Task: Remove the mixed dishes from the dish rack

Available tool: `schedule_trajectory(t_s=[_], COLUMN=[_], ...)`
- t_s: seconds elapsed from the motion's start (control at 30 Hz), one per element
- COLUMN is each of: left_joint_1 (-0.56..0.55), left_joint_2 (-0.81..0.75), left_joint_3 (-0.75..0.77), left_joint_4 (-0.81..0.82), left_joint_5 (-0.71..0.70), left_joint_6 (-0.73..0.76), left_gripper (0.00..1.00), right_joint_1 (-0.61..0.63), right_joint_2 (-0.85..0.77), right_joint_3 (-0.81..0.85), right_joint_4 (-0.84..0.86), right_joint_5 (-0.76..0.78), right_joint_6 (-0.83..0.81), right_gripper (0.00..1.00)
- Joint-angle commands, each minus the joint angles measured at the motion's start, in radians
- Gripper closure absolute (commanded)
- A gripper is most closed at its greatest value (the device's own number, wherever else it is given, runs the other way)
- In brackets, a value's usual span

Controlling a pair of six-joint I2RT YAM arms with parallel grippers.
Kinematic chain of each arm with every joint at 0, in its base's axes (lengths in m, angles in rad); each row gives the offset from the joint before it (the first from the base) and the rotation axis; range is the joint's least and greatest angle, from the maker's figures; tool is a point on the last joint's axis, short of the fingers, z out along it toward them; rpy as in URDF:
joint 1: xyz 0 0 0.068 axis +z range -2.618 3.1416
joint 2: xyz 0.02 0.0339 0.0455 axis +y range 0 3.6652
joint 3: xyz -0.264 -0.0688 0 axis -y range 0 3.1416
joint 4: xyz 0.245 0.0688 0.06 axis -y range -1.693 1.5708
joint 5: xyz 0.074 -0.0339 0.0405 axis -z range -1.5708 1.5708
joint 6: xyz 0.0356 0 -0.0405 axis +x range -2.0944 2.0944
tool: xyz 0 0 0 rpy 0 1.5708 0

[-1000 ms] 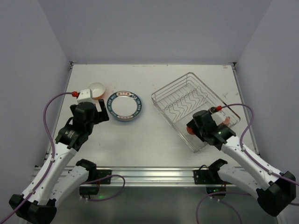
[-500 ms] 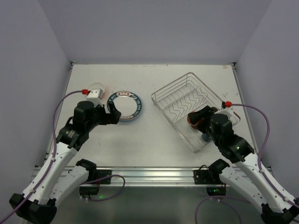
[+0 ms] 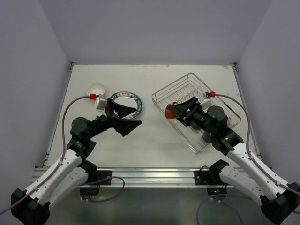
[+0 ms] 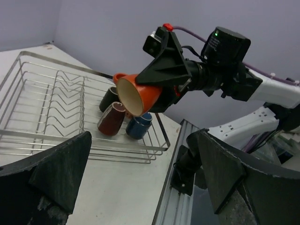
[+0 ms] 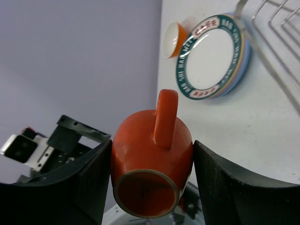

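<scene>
My right tool [image 3: 180, 111] clamps the orange ceramic mug [image 3: 170, 111], left tool [image 3: 137, 116] agape; round plates [image 5: 211, 56], orange bowl [image 3: 97, 88] out; four small mugs [image 4: 112, 119] remain in the silver wire rack [image 3: 161, 93].

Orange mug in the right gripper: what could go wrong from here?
1. The right gripper clamps the orange mug across its round body, tipped on its side in the air. It may slip or twist.
2. The open left gripper points at the mug from close by, so the arms could bump.
3. A brown mug and a blue mug lie in the dish rack nearby. A drop could hit them.
</scene>
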Motion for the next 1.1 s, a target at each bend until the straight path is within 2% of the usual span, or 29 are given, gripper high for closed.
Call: schedule_trajectory(t_s=[0.0, 0.23, 0.37, 0.53, 0.63, 0.67, 0.73, 0.77, 0.87, 1.07], left_joint_1=[-0.112, -0.323, -0.374, -0.423, -0.445, -0.451, -0.46, -0.463, -0.468, -0.474], left_joint_2=[0.123, 0.274, 0.324, 0.41, 0.445, 0.456, 0.462, 0.462, 0.455, 0.441], left_joint_3=[0.027, 0.156, 0.173, 0.238, 0.265, 0.269, 0.275, 0.275, 0.273, 0.243], left_joint_4=[0.22, 0.196, 0.195, 0.206, 0.206, 0.206, 0.206, 0.206, 0.212, 0.283], left_joint_5=[-0.043, -0.092, -0.122, -0.108, -0.108, -0.106, -0.103, -0.1, -0.096, -0.109], left_joint_6=[0.082, 0.306, 0.379, 0.413, 0.424, 0.429, 0.433, 0.433, 0.433, 0.424], left_gripper=[0.0, 0.0, 0.0, 0.09, 0.2, 0.29, 0.39, 0.57, 0.76, 0.87], right_joint_1=[0.001, 0.004, 0.011, 0.014, 0.014, 0.014, 0.014, 0.014, 0.014, 0.037], right_joint_2=[0.005, 0.039, 0.028, 0.05, 0.044, 0.032, 0.021, 0.015, 0.012, -0.027], right_joint_3=[-0.035, -0.04, -0.069, -0.081, -0.081, -0.083, -0.092, -0.097, -0.095, -0.118], right_joint_4=[0.24, 0.317, 0.347, 0.429, 0.446, 0.432, 0.432, 0.433, 0.441, 0.453], right_joint_5=[-0.09, -0.164, -0.193, -0.283, -0.302, -0.299, -0.288, -0.288, -0.308, -0.303], right_joint_6=[0.231, 0.348, 0.363, 0.394, 0.385, 0.377, 0.373, 0.376, 0.379, 0.4], right_gripper=[1.0, 1.0, 1.0, 1.0, 1.0, 1.0, 1.0, 1.0, 1.0, 1.0])
